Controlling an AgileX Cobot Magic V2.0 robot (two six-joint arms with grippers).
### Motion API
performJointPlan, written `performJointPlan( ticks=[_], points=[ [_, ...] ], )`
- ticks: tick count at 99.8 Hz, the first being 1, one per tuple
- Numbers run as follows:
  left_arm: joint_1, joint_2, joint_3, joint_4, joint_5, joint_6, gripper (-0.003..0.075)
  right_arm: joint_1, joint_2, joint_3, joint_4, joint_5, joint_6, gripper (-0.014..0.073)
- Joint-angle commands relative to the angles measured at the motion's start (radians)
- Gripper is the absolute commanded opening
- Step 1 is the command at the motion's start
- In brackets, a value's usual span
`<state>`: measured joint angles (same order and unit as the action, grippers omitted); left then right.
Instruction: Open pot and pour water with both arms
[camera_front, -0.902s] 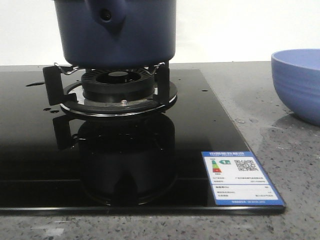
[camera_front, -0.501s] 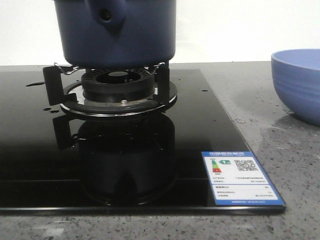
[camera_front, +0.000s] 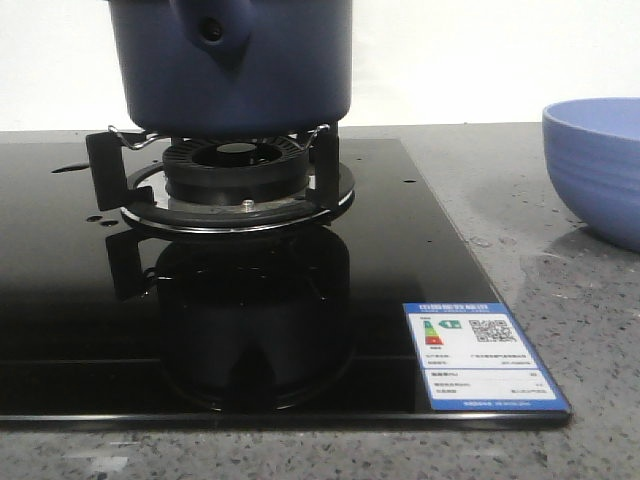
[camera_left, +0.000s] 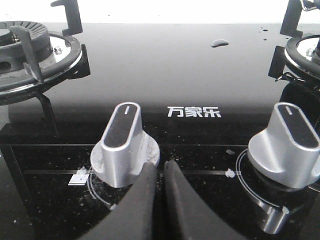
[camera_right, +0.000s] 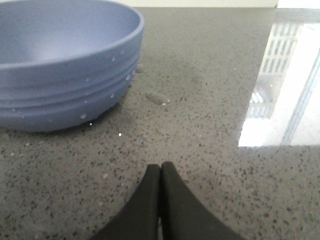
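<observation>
The dark navy-blue pot (camera_front: 250, 70) stands on the black burner grate (camera_front: 325, 165) of the gas hob in the front view; its handle socket with a round hole (camera_front: 212, 30) faces the camera and its top is cut off by the frame. Small water drops (camera_left: 220, 43) lie on the black glass. My left gripper (camera_left: 160, 164) is shut and empty, low over the hob front beside a silver knob (camera_left: 124, 142). My right gripper (camera_right: 160, 166) is shut and empty over the grey speckled counter, near the periwinkle bowl (camera_right: 60, 65). Neither gripper shows in the front view.
The periwinkle ribbed bowl (camera_front: 598, 165) stands on the counter to the right of the hob. A second silver knob (camera_left: 287, 142) and a second burner (camera_left: 30, 60) show in the left wrist view. An energy label (camera_front: 480, 352) is stuck on the hob's front right corner.
</observation>
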<state>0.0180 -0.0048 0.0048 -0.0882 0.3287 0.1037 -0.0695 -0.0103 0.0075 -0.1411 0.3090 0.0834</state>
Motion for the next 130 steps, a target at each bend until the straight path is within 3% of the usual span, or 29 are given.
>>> performJointPlan(
  ticks=[1,15,24,44,60,79,94,101,115,130],
  points=[
    [0.0,-0.027,0.027,-0.011,-0.065,-0.006,-0.002,-0.005,-0.018,0.026,-0.008,-0.156,-0.003,-0.0063],
    [0.0,-0.027,0.027,-0.099,-0.149,-0.006,-0.002,-0.005,-0.018,0.026,0.164,-0.324,-0.003,-0.0063],
    [0.0,-0.027,0.027,-0.323,-0.263,-0.006,-0.002,-0.005,-0.018,0.026,0.286,-0.376,-0.003,-0.0063],
    [0.0,-0.027,0.027,-0.798,-0.463,-0.006,-0.002,-0.005,-0.018,0.026,0.404,-0.393,-0.003,-0.0063],
    [0.0,-0.027,0.022,-1.096,-0.474,-0.006,-0.002,-0.005,-0.018,-0.002,0.516,-0.379,-0.003,-0.0063],
    [0.0,-0.015,-0.059,-1.023,-0.263,0.0,-0.002,-0.005,0.024,-0.176,0.497,-0.212,-0.003,-0.0063],
    [0.0,0.072,-0.19,-0.819,-0.094,0.01,-0.002,-0.005,0.185,-0.391,0.409,0.078,-0.005,-0.0063],
    [0.0,0.136,-0.263,-0.754,-0.014,0.084,-0.002,-0.005,0.28,-0.484,0.389,0.204,-0.005,-0.0063],
    [-0.022,0.28,-0.397,-0.774,0.098,0.24,-0.002,0.011,0.45,-0.67,0.384,0.474,-0.005,-0.0063],
    [-0.167,0.409,-0.499,-0.863,0.185,0.383,-0.002,0.062,0.59,-0.801,0.449,0.695,-0.013,-0.0063]
  ],
)
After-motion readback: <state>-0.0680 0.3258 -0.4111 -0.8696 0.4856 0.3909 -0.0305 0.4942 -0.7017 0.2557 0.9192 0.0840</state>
